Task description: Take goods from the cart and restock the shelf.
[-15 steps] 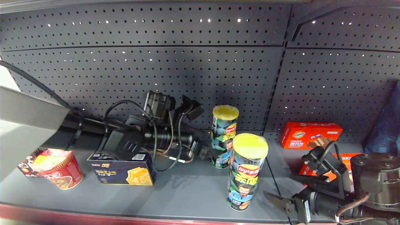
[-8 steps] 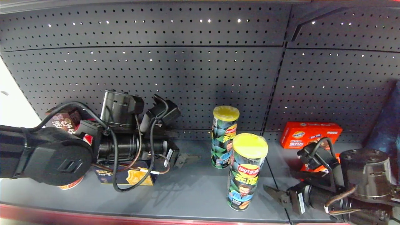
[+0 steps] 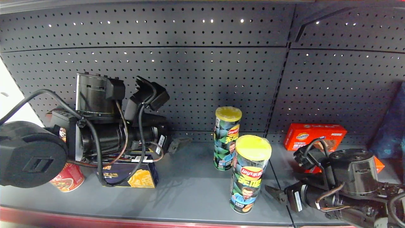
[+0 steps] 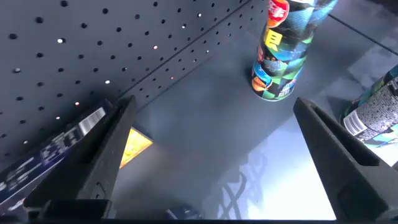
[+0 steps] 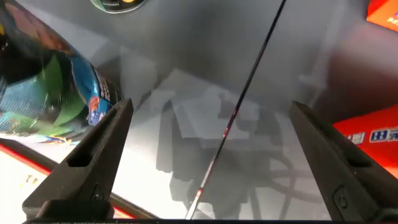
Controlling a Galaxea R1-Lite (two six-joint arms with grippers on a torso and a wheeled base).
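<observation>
Shelf point(image 3: 190, 193) deck grey, perforated back panel point(image 3: 190, 69) behind.

Two chip cans upright near the middle, yellow lids on both. Front can point(image 3: 250, 174) close to the shelf's front edge. Rear can point(image 3: 226, 139) just behind it and slightly toward the robot's left. Touching or apart: apart.

Left gripper point(image 3: 178, 145) low over the deck, to the left of the rear can and apart from it, pointing toward it. Released: fingers spread wide in the left wrist view, only bare deck between them.

Blue box point(image 3: 136, 175) lying on the deck under the left arm. Red noodle cup point(image 3: 68, 181) further left, partly hidden by the arm.

Right gripper point(image 3: 274, 193) low at the shelf's front, just beside the front can on its right side. Released: fingers wide apart in the right wrist view, nothing held.

Orange box point(image 3: 313, 134) lying against the back panel in the right-hand section. Second orange box point(image 3: 378, 164) nearer the front, mostly hidden behind the right arm. Blue package point(image 3: 389, 133) at the far right edge, kind unclear.
</observation>
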